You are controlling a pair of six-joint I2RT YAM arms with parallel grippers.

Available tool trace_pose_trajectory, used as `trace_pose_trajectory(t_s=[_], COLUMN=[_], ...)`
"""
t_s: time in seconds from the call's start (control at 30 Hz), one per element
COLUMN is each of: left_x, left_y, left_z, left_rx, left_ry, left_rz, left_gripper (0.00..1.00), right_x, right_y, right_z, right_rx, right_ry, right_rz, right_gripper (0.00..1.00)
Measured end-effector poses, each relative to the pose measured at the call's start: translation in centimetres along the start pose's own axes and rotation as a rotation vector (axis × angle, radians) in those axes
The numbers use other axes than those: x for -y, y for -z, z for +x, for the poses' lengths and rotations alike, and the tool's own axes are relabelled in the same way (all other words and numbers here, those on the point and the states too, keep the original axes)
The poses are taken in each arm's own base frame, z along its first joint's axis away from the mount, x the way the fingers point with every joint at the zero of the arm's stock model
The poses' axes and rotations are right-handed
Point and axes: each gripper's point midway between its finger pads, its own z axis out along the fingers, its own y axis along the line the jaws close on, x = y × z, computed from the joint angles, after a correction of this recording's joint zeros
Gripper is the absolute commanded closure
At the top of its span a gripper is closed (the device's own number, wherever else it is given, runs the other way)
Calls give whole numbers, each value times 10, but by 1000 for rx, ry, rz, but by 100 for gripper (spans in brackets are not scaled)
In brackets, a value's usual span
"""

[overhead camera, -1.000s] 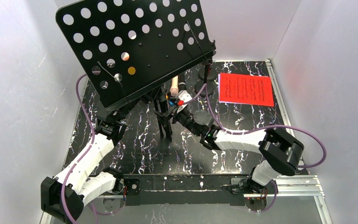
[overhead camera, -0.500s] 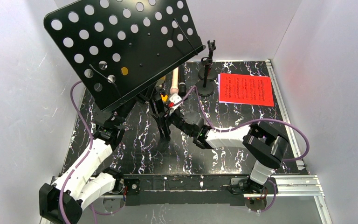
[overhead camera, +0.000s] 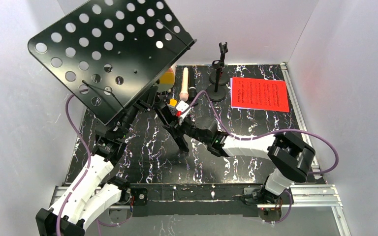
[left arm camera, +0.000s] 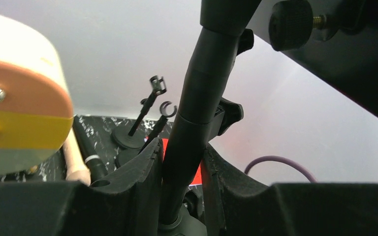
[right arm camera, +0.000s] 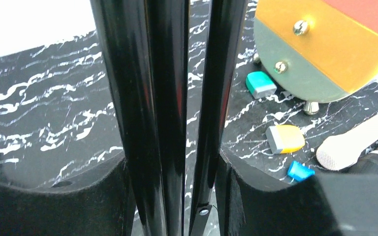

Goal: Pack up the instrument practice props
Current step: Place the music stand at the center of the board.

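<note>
Black marbled tabletop (overhead camera: pixel 142 162), white walls on three sides.

Hidden or unclear:
- tilted desk of the music rack (overhead camera: pixel 110 54) covers the far-left of the table
- banded round block (right arm camera: pixel 325 44), in orange, grey and red, is cut off in the right wrist view and mostly under the desk edge from above
- black microphone (overhead camera: pixel 192 91) shows only in part, just beside the cream one
- knob (left arm camera: pixel 290 17) under the desk is blurred

Counts: one rack; one red sheet-music page (overhead camera: pixel 259 93), flat at far right; two microphones; two mic holders, one (left arm camera: pixel 145 108) with its clip higher than the other's (left arm camera: pixel 158 124), their bases close together. Three small coloured pieces – teal (right arm camera: pixel 261 83), orange (right arm camera: pixel 285 138), blue (right arm camera: pixel 300 170) – lie by the block.

Orientation: the rack is lifted and leaning, with its desk high over the left side and its perforated face turned up. The pole (left arm camera: pixel 202 98) leans. The folded legs (right arm camera: pixel 147 98) form one tight bundle running from under the desk toward the table's middle. The cream microphone (overhead camera: pixel 185 82) lies lengthwise far-to-near, head at the near end.

Pincers: left gripper (left arm camera: pixel 182 162) is narrow and clamped around the pole, with fingers (left arm camera: pixel 138 167) against it on both sides. Right gripper (right arm camera: pixel 174 162) straddles the leg bundle – pads (right arm camera: pixel 113 172) lie against the legs either side, no gap visible.
</note>
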Motion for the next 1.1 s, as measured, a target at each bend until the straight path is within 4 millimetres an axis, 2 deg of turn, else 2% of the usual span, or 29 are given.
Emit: trace_pose_trajectory(t_s=[0.17, 0.3, 0.5, 0.63, 0.8, 1.1], left_x=[-28, -65, -127, -158, -175, -189], left_y=[7, 16, 53, 92, 126, 145], left_z=[10, 29, 87, 133, 161, 180], left_rx=[-20, -21, -79, -133, -160, -121], left_ry=[92, 171, 282, 373, 446, 545], left_rz=[-158, -317, -573, -713, -817, -878], left_gripper=[100, 100, 100, 100, 100, 100], right_x=[-6, -11, -19, -24, -31, -35], right_y=[12, 20, 41, 58, 66, 66], right_z=[13, 31, 77, 110, 133, 148], right_rx=[-81, -162, -339, -465, -540, -576], right_ry=[12, 6, -1, 13, 29, 34], right_rz=[-56, -96, -142, -185, -238, -271], right_gripper=[99, 99, 99, 99, 99, 99])
